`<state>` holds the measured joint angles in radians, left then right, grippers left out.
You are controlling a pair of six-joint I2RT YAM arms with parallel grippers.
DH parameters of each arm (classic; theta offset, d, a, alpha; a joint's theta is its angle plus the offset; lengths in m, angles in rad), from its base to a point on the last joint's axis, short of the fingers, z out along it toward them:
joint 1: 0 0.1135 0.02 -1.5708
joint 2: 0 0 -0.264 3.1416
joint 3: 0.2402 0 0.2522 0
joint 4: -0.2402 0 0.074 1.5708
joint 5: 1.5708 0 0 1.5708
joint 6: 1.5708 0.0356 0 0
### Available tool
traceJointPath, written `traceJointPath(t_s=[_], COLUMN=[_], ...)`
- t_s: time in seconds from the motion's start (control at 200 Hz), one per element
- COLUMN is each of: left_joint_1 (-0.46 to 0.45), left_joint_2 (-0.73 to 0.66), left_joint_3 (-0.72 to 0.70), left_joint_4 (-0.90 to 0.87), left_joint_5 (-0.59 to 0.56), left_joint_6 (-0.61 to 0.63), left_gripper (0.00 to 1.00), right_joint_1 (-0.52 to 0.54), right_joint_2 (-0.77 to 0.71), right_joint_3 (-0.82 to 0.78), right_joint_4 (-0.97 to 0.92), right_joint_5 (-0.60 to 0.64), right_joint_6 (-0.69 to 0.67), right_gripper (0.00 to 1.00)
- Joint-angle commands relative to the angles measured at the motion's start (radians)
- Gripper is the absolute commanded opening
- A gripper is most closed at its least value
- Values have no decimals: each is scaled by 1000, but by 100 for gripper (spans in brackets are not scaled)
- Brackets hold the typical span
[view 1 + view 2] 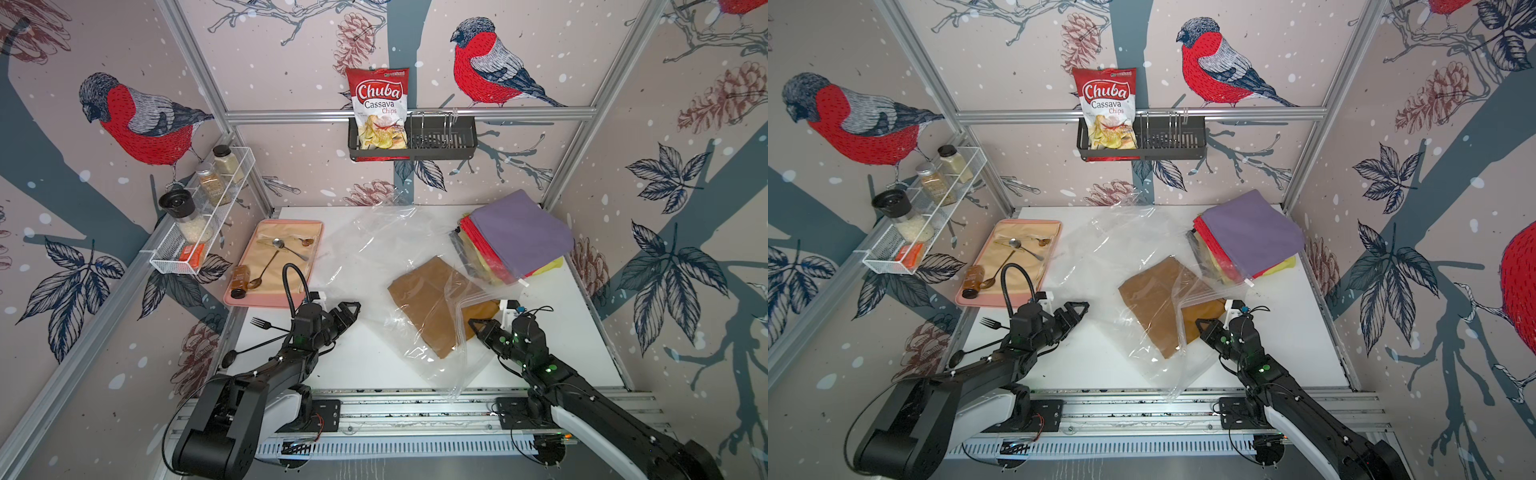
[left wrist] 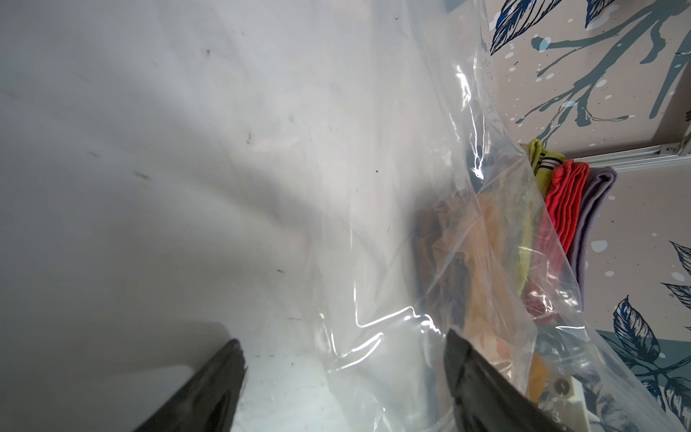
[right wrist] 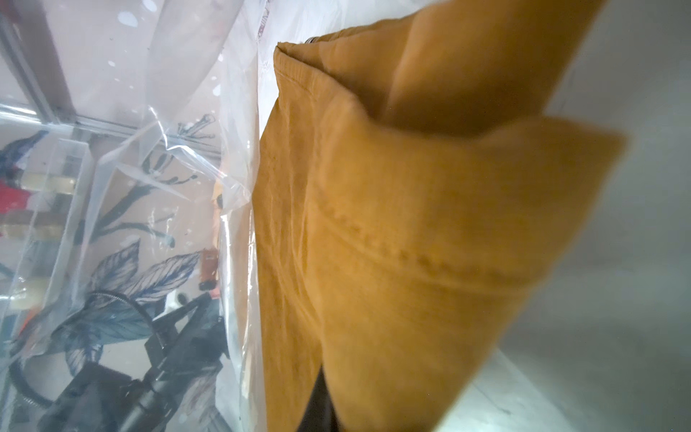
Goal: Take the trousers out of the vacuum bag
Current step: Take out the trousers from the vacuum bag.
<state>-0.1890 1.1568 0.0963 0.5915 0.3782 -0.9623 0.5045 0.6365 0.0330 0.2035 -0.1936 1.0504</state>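
Mustard-brown trousers (image 1: pixel 419 307) lie on the table (image 1: pixel 365 361), mostly inside the vacuum bag (image 1: pixel 365 249). The right gripper (image 1: pixel 476 325) pinches their right end. The left gripper (image 1: pixel 353 309) hovers spread beside the bag.

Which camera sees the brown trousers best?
Both top views: the whole brown trousers show, partly inside the vacuum bag. Right wrist: only a close, blurry fold. Left wrist: a dim shape through plastic.
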Motion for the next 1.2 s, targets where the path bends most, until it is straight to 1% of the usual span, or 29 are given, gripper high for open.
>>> traceJointPath(t_s=[0.0, 0.07, 0.19, 0.25, 0.375, 0.49, 0.61, 0.66, 0.81, 0.9, 1.07, 1.196], left_joint_1=[8, 11, 26, 39, 52, 62, 64, 65, 71, 78, 113, 129], left_joint_2=[75, 139, 259, 329, 494, 634, 728, 755, 799, 794, 721, 643], left_joint_3=[5, 12, 22, 38, 82, 126, 168, 184, 221, 245, 295, 362], left_joint_4=[129, 191, 321, 401, 582, 717, 785, 800, 833, 804, 651, 448], left_joint_5=[37, 57, 92, 143, 215, 244, 256, 258, 260, 252, 218, 156], left_joint_6=[-20, -25, -44, -47, -87, -125, -152, -162, -185, -176, -100, 10], left_gripper=[78, 77, 71, 66, 47, 27, 7, 0, 0, 0, 0, 0], right_joint_1=[1, -1, -3, -3, -5, -6, -5, -6, -6, -6, -6, -7], right_joint_2=[-1, 0, 0, 0, -4, -11, -25, -32, -52, -61, -100, -158], right_joint_3=[2, 5, 5, 5, 5, 5, 2, 1, 2, 5, 18, 30], right_joint_4=[23, 21, 20, 19, 17, 15, 8, 2, -18, -30, -66, -113], right_joint_5=[11, 11, 11, 10, 9, 9, 8, 9, 10, 3, -22, -44], right_joint_6=[-13, -16, -16, -17, -19, -17, -13, -13, -18, -20, -14, -6], right_gripper=[0, 0, 0, 0, 0, 0, 0, 0, 0, 0, 0, 0])
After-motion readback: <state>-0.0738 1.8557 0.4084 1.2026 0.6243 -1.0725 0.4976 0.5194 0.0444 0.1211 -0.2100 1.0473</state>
